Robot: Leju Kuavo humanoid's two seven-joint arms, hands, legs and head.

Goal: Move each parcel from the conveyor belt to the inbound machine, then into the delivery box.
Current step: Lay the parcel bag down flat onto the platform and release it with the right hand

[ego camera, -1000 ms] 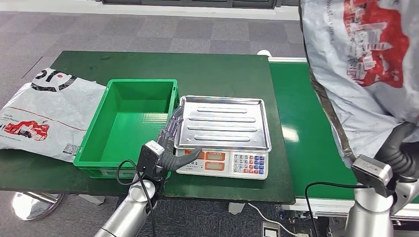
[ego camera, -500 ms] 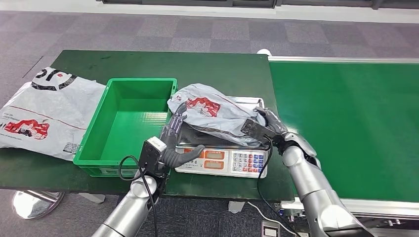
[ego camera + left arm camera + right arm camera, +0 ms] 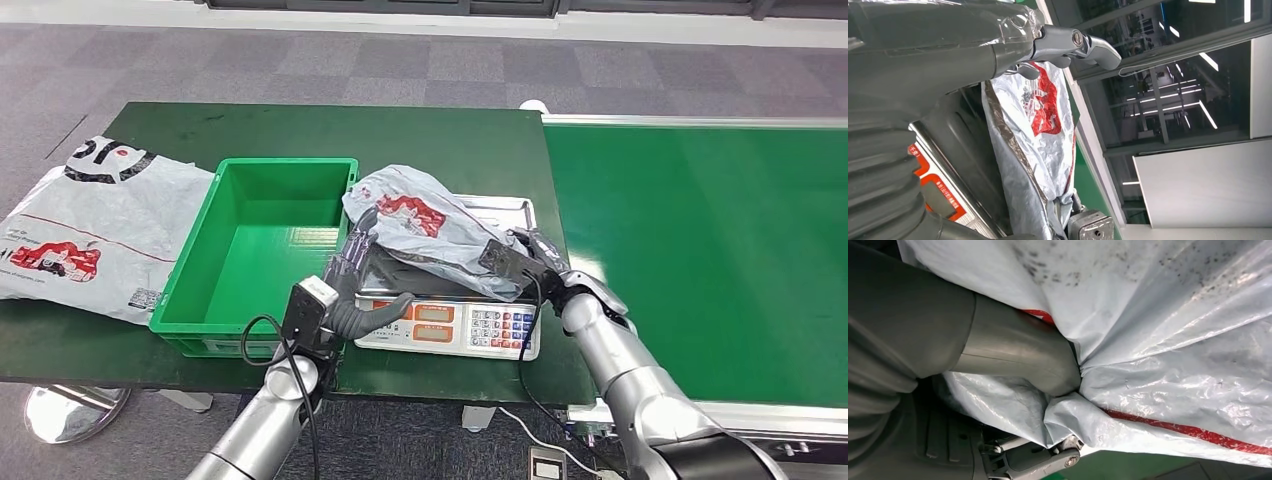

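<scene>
Grey plastic parcel (image 3: 430, 228) sits crumpled on the steel tray of the scale (image 3: 448, 318), and my right hand (image 3: 528, 262) grips its near corner, thumb dug into the film. My left hand (image 3: 352, 285) waits at the scale's left edge, fingers spread, holding nothing. One end droops toward the green box (image 3: 258, 262), so if I let go unevenly the slick bag could slide off the tray before it is weighed.
</scene>
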